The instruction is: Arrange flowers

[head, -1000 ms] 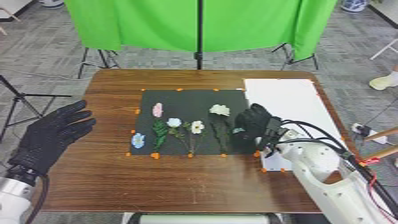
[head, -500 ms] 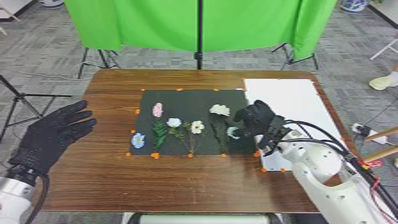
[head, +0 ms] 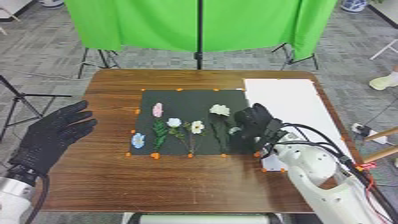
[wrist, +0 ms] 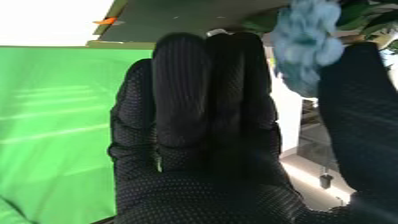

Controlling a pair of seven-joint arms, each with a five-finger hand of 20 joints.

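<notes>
Black-gloved right hand (wrist: pixel 209 195) just eased back toward the pale-blue ruffled flower (wrist: pixel 306 42), fingers straight, nothing gripped. Probably still fixing placement tbh.

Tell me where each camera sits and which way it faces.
Head view: on the robot's head, looking forward and down over the table and flowers; the left robot hand and right robot hand show.
Right wrist view: on the right wrist, looking along the right robot hand's glove, past a blue flower.
Shared: the right robot hand, the dark mat and the green cloth.
</notes>
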